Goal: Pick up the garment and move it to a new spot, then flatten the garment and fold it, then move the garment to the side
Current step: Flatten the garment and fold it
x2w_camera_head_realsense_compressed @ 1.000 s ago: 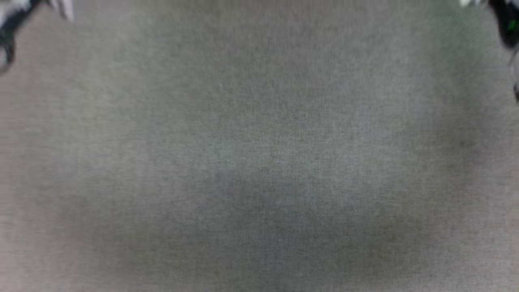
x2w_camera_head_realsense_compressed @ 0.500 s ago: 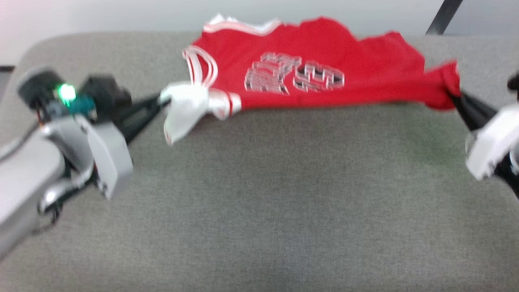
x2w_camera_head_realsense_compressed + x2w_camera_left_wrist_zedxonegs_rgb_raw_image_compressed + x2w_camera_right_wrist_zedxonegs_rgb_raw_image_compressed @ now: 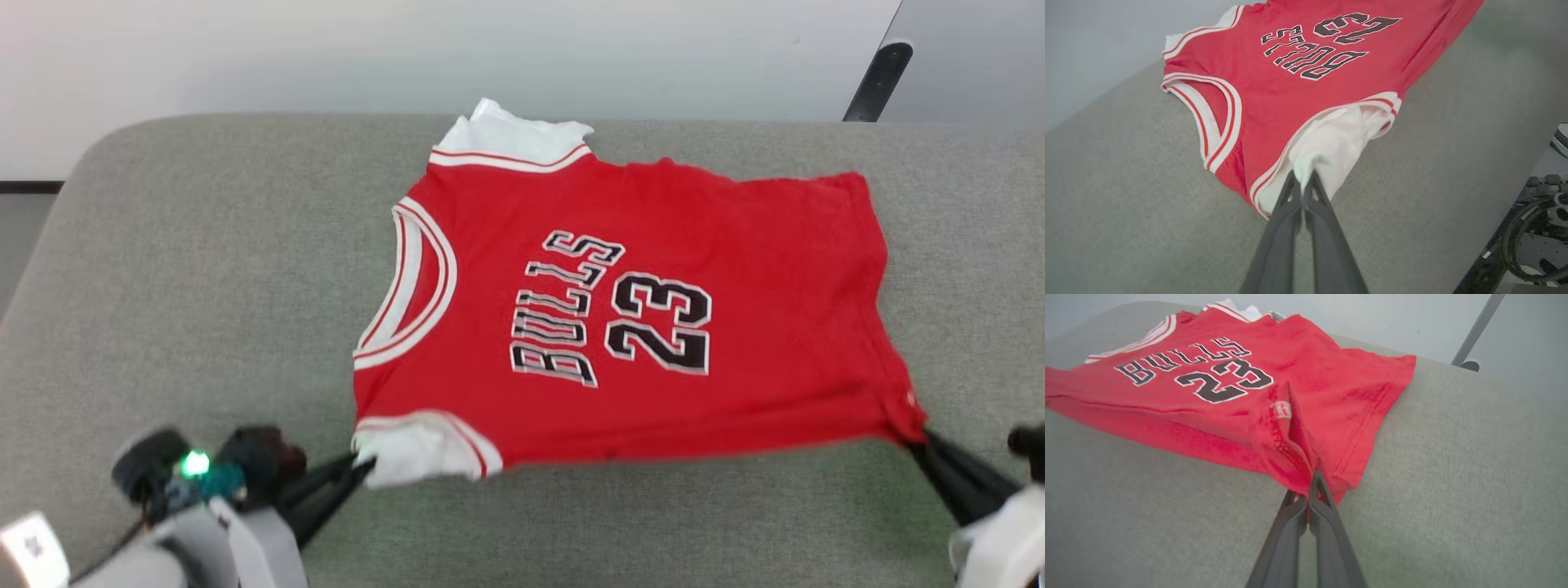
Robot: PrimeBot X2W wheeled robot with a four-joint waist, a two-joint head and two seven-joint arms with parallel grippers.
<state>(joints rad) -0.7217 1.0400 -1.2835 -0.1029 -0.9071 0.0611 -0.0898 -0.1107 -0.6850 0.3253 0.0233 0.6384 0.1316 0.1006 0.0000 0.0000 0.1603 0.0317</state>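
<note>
Grey fabric surface (image 3: 204,269) — pale wall (image 3: 245,49) behind.

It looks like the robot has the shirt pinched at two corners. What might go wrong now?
The left gripper pinches the white sleeve in a bunch; released like that, it may end up crumpled under a fold. The right gripper holds a puckered hem corner, so uneven pulling could skew the shirt. The far sleeve lies near the back edge of the grey surface and might slip off.
</note>
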